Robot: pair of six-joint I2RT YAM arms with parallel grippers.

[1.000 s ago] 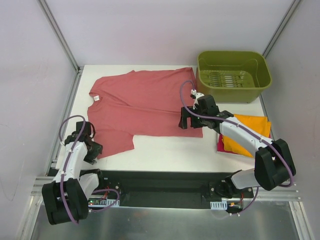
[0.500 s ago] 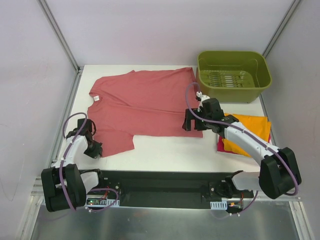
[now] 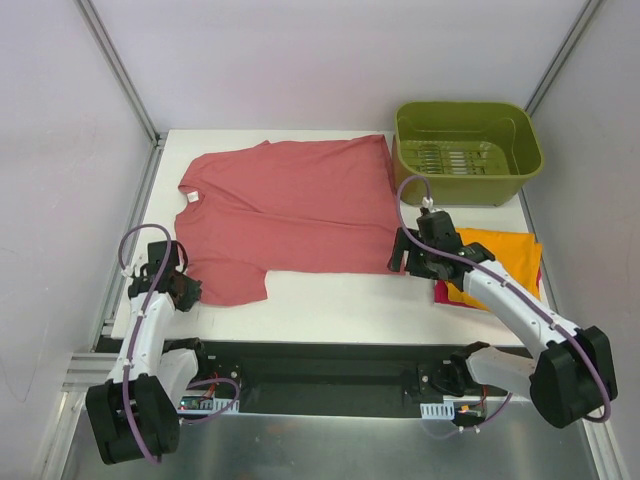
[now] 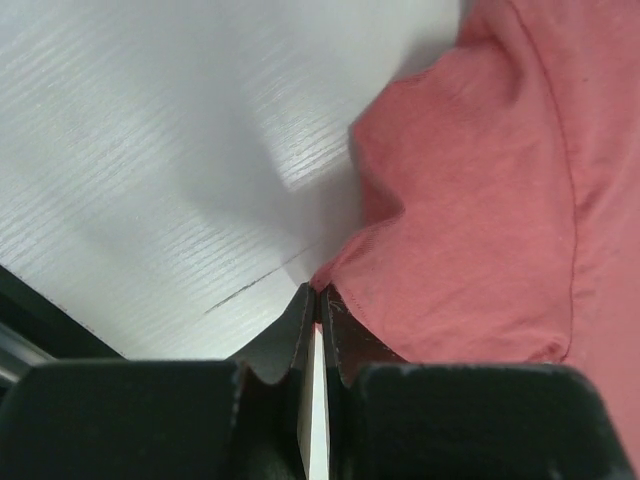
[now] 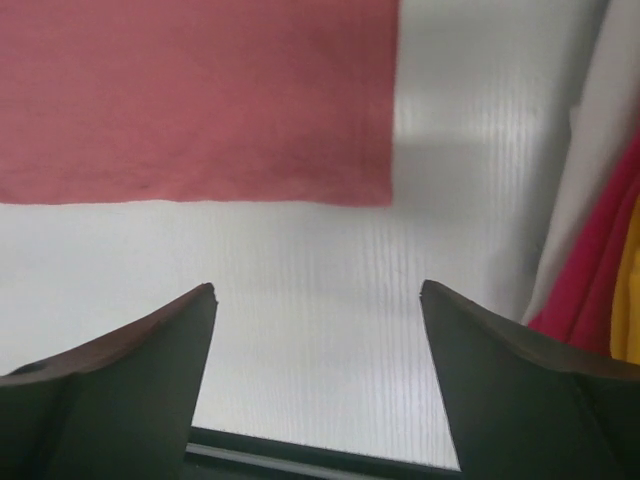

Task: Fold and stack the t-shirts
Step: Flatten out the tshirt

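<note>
The dusty-red t-shirt (image 3: 290, 210) lies spread flat on the white table. My left gripper (image 3: 186, 290) is at the near corner of its left sleeve. In the left wrist view the gripper (image 4: 317, 293) is shut, its tips pinching the hem of the dusty-red shirt (image 4: 480, 200). My right gripper (image 3: 408, 263) is open and empty, just off the shirt's near right corner. The right wrist view shows the gripper (image 5: 318, 292) over bare table, with the shirt's hem (image 5: 200, 100) ahead. The folded orange t-shirt (image 3: 505, 255) lies on the magenta-pink one (image 3: 440, 291) at the right.
A green tub (image 3: 530, 150) stands at the far right corner, touching the shirt's far right edge. The magenta (image 5: 590, 290) and orange (image 5: 632, 320) stack edge lies right of my right gripper. The table's (image 3: 330, 295) black front edge is near both grippers.
My right gripper has moved right and nearer, from over the shirt's near right corner to the bare table beside it. My left arm shifted slightly at the sleeve.
</note>
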